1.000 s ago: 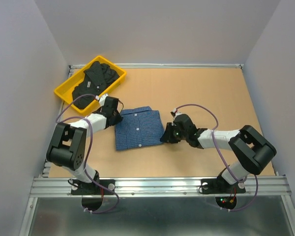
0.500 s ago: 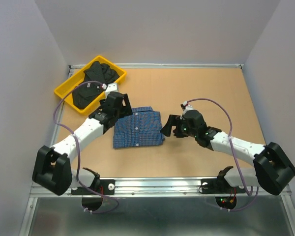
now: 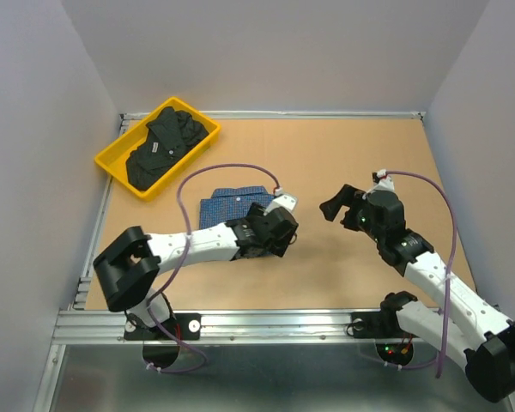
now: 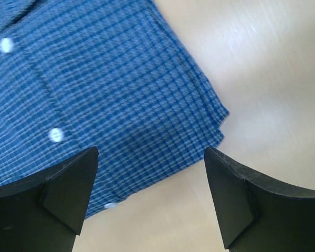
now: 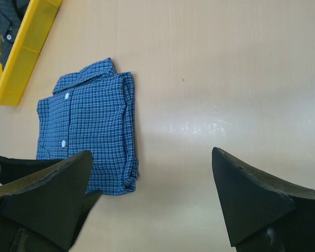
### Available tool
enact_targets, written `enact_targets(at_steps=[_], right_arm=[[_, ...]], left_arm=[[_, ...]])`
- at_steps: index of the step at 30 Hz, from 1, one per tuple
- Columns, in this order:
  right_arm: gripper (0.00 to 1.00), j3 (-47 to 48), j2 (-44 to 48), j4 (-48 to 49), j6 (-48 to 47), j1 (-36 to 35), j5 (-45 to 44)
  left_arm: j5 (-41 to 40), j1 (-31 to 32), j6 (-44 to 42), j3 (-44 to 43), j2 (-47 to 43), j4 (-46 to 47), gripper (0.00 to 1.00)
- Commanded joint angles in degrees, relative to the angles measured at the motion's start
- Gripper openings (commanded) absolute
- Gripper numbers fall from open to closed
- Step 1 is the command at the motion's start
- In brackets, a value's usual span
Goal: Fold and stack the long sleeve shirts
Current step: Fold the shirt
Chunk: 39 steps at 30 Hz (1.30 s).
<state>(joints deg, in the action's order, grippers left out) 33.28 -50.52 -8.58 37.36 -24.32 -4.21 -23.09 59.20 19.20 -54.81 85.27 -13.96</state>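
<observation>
- nearest to me, both arm bases sit at the near edge of the desk [image 3: 352, 154]. the left arm reaches inward across the middle and the right arm stretches up the right side.
- the left claw [image 3: 273, 230] is released. in its wrist view the left claw [image 4: 151, 173] has its two dark fingers [image 4: 68, 189] wide apart with nothing gripped between them.
- that claw hangs over the near right corner of the blue checked shirt [image 3: 223, 208]. i cannot tell whether the tips touch the cloth.
- the blue checked shirt [image 4: 105, 79] lies folded into a neat rectangle on the desk, left of centre. its button side faces up, white buttons run in a line down the front, and the collar is at the far end.
- the right claw [image 3: 339, 204] is released too. in its wrist view the right claw [image 5: 151, 157] is spread wide and holds nothing, with bare desk showing between the fingers.
- it sits to the right of the blue checked shirt [image 5: 89, 131], well apart from it and raised off the surface.
- furthest off, in the far left corner, stands the yellow tray [image 3: 122, 180], turned at an angle to the desk edges.
- the black shirt [image 3: 167, 137] lies loose and rumpled inside that tray, a small white tag showing on it. the right wrist view catches only a corner of the yellow tray [image 5: 21, 58].
</observation>
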Motion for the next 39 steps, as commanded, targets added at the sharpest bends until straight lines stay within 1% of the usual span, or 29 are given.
enact_targets(at_steps=[1,3,7,13,14,16,17,18,19,20,21,22,23,29,31,32,37,39], right_arm=[[1.0,-2.34,2.71,-2.32,1.31,0.58,-3.96],[1.0,-2.25,3.5,-2.93,1.48,0.67,-4.4],[1.0,-2.43,4.29,-4.08,1.84,0.85,-5.64],[1.0,-2.87,5.17,-4.6,1.57,1.11,-6.34],[1.0,-2.87,5.17,-4.6,1.66,1.11,-6.34],[1.0,-2.95,5.0,-4.6,1.75,1.11,-6.34],[1.0,-2.95,4.99,-4.6,1.66,1.2,-6.17],[1.0,-2.87,4.73,-4.6,1.66,1.2,-5.73],[1.0,-2.78,4.73,-4.6,1.66,1.29,-5.72],[1.0,-2.78,4.21,-4.6,1.66,1.29,-5.12],[1.0,-2.69,3.77,-4.52,1.75,1.38,-4.76],[1.0,-2.26,3.42,-4.43,2.18,1.46,-3.71],[1.0,-2.08,2.11,-4.52,2.36,1.55,-3.18],[1.0,1.25,-3.87,-3.29,4.38,2.34,1.12],[1.0,2.05,-6.85,-2.15,5.34,2.87,2.88],[1.0,2.75,-7.83,-1.53,5.61,3.04,5.33],[1.0,4.34,-14.68,2.68,7.89,3.57,11.58],[1.0,4.95,-18.9,5.14,9.13,3.57,15.09]], left_arm=[[-8.18,5.66,-5.22,-5.56,6.82,-1.6,0.91],[-9.07,6.98,-6.02,-6.97,9.55,-1.78,0.84],[-10.4,9.87,-8.03,-9.35,14.82,-2.3,0.81],[-9.35,11.02,-9.44,-9.27,18.34,-1.34,0.79],[-9.08,11.03,-9.79,-9.27,18.61,-1.25,0.75],[-8.73,11.02,-9.97,-9.27,19.22,-1.16,0.71],[-8.9,11.03,-9.97,-9.27,19.84,-1.07,0.67],[-9.07,11.03,-9.97,-9.27,20.45,-1.16,0.6],[-9.08,11.03,-9.97,-9.27,20.46,-1.16,0.6],[-9.25,11.03,-9.97,-9.0,20.63,-0.9,0.5],[-9.34,10.94,-9.8,-8.92,20.63,-0.9,0.45],[-9.43,11.02,-9.71,-8.83,20.72,-0.9,0.35],[-9.6,10.94,-9.62,-8.74,20.63,-0.72,0.3],[-9.6,10.94,-8.74,-7.34,17.92,0.59,0.09],[-9.52,10.94,-8.48,-6.63,16.16,1.3,0.06],[-9.25,10.94,-8.39,-5.85,15.54,2.08,0.04],[-8.29,10.94,-7.6,-4.26,12.46,3.41,0.04],[-7.85,10.94,-7.25,-3.38,11.32,4.11,0.04]])
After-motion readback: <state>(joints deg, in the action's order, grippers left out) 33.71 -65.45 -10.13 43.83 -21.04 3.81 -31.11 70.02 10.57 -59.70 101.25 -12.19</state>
